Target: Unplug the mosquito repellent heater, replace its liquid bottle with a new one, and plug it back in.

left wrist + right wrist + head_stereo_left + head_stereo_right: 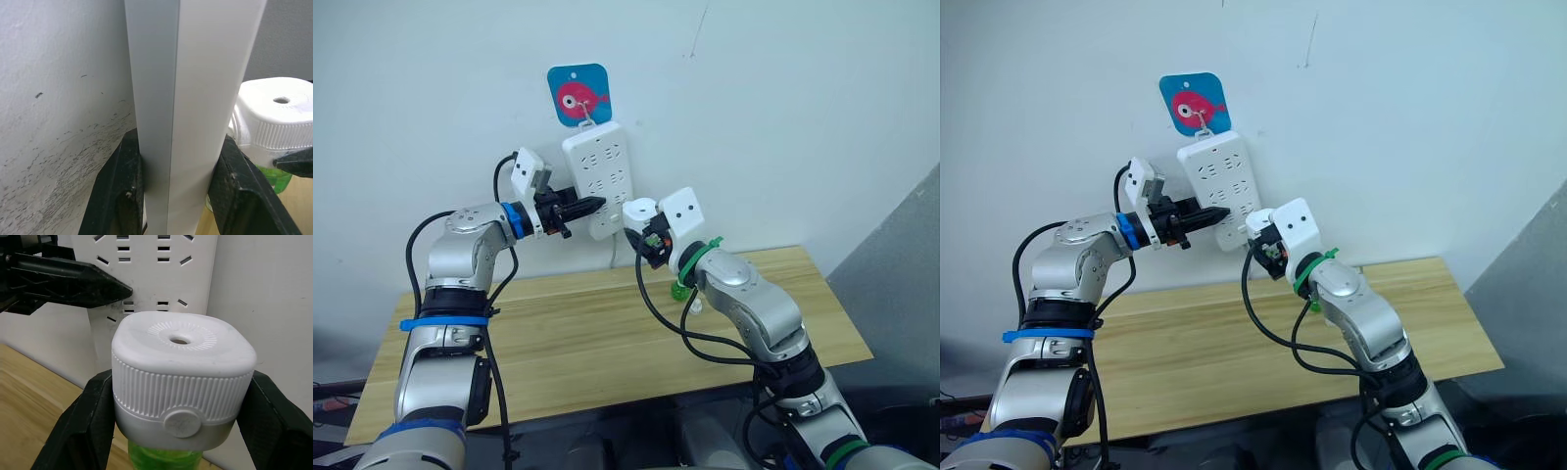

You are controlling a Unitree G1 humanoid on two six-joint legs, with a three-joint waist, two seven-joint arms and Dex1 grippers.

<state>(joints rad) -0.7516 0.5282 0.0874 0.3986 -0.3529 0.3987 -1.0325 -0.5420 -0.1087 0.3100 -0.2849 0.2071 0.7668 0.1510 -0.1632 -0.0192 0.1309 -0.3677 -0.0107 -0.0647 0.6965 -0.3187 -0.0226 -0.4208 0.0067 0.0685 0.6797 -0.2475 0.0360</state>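
Right wrist view | right claw [178, 431] grips white ribbed mosquito repellent heater [183, 377] | left claw [178, 186] clamps power strip [190, 98]

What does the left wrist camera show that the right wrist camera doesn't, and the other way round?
Left wrist view alone: the side edge of the power strip, clamped front and back by the left gripper, beside the scuffed wall.

Right wrist view alone: the strip's socket face.

Both share: the two grippers, the strip, the heater with its round vent hole, and the green bottle under it.
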